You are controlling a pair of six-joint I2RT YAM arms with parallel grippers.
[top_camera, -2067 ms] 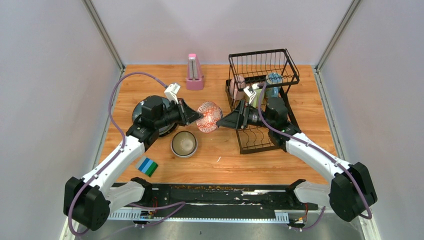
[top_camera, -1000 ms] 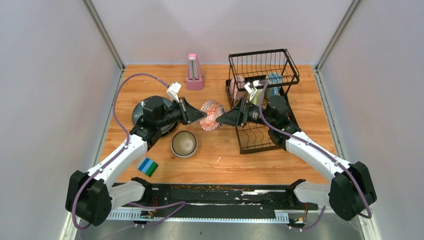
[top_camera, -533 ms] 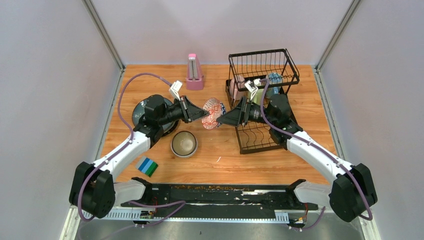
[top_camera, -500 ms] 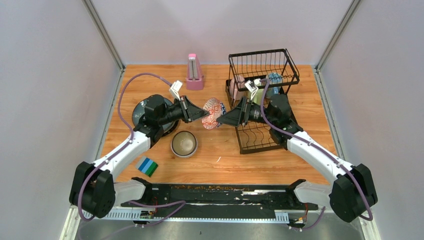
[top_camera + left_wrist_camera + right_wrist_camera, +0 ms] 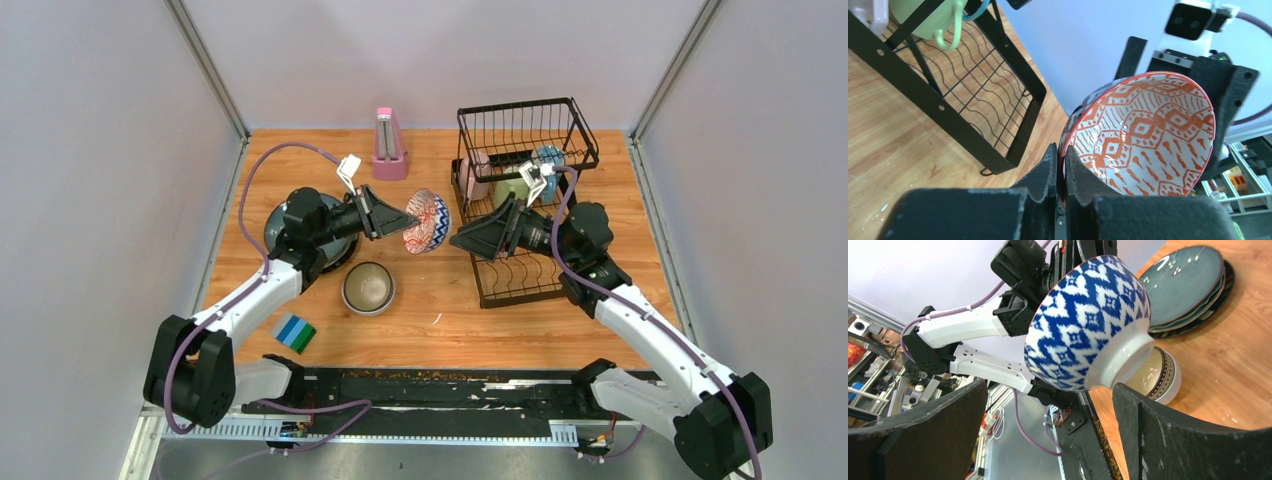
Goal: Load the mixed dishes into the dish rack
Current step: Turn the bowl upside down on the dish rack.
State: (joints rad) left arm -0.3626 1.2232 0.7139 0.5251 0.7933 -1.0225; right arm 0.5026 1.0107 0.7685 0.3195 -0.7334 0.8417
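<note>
Keep bowl (image 5: 428, 221) steady, rim pinched in closed left gripper (image 5: 407, 222); bring wide-open right gripper (image 5: 457, 240) squarely over foot, close firmly, then loosen left

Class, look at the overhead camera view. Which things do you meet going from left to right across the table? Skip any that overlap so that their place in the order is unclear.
First the striped block → brown bowl → patterned bowl, held off the table → dish rack.
</note>
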